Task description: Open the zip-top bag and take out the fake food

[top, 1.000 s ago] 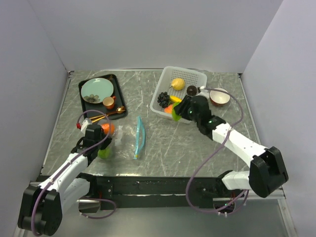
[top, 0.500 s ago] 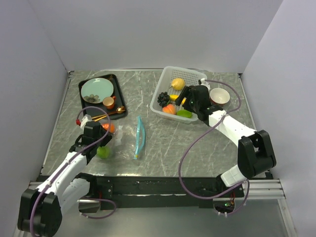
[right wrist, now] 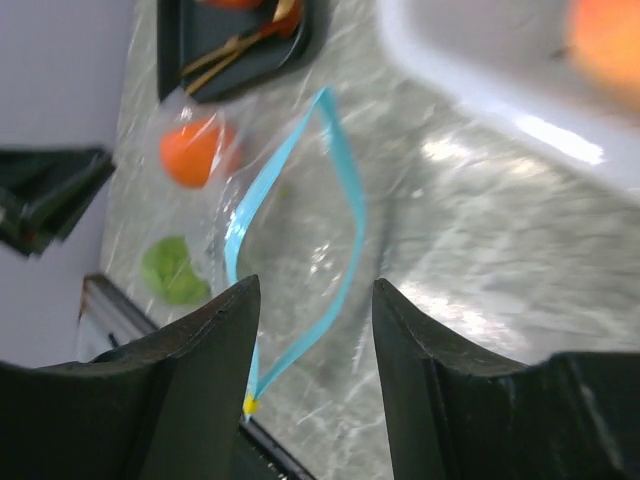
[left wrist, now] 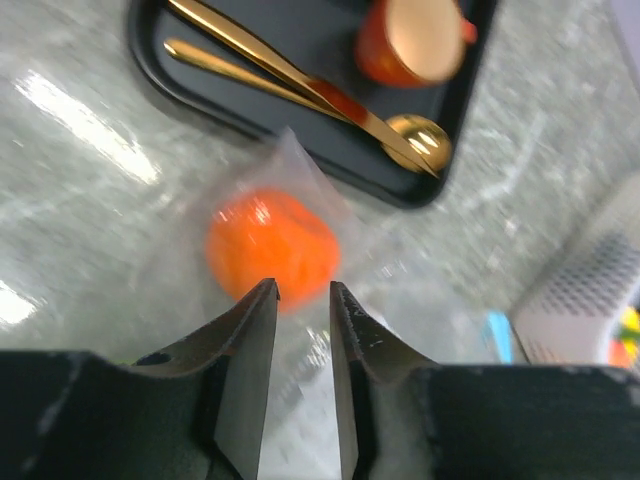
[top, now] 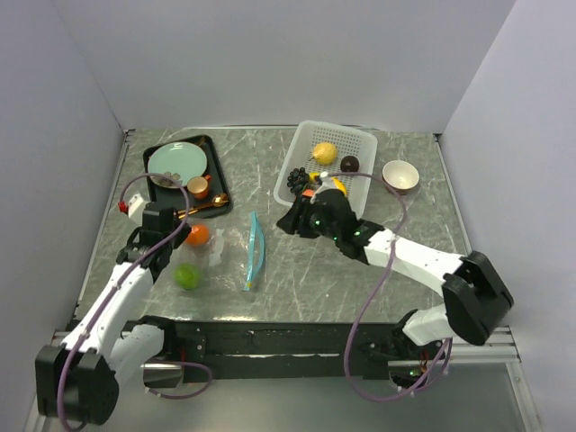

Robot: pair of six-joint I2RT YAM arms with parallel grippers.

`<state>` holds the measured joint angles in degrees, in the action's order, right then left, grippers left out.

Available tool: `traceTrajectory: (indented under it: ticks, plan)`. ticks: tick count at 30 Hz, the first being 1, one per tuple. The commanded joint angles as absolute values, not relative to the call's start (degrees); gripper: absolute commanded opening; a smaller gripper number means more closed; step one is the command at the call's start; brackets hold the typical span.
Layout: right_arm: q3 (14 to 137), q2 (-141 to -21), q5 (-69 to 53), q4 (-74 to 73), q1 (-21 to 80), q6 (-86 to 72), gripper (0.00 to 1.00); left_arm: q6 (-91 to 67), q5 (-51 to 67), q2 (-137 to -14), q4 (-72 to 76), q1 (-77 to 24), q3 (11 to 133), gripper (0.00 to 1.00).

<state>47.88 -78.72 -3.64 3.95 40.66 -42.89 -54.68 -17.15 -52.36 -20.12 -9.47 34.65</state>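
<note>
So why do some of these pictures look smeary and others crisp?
Left wrist view: the orange and orange cup are smeared, with white glare streaks on the table. Right wrist view: the basket is a soft blur, the bag's blue zipper strip sharper. Top view: evenly lit and crisp.

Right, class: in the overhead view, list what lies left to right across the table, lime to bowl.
In order: green lime → zip-top bag's teal zipper strip → white basket → bowl

A grey, marble-patterned table is closed in on three sides by plain pale lilac walls. Soft light glints off its top.
</note>
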Motion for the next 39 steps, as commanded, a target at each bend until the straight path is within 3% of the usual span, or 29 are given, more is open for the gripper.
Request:
traceTrajectory:
  ticks: [1,11,24,32,39]
  plan:
    - [49.3,-85.3,-9.1,11.2,44.2,-47.0,0.55,-51.3,-19.8,-58.8,-17.1,-7.6,39.4,0.31]
    - [54.2,-98.1,-16.0,19.1,46.6,-53.2,0.51,-54.5,-21.6,-70.9,-13.7,-7.4,40.6,0.22]
    - [59.3,-108.4,-19.6,22.3,47.9,-56.6,0.5,-57.6,-16.2,-72.6,-4.8,-8.7,31.0,0.18]
    - [61.2,-110.8,-19.7,22.2,48.7,-57.0,0.5,-60.1,-16.7,-72.8,-2.4,-14.8,28.7,0.18]
    - [60.7,-110.6,-17.8,21.4,49.0,-56.5,0.64,-61.7,-18.2,-72.8,-3.7,-21.5,28.8,0.17]
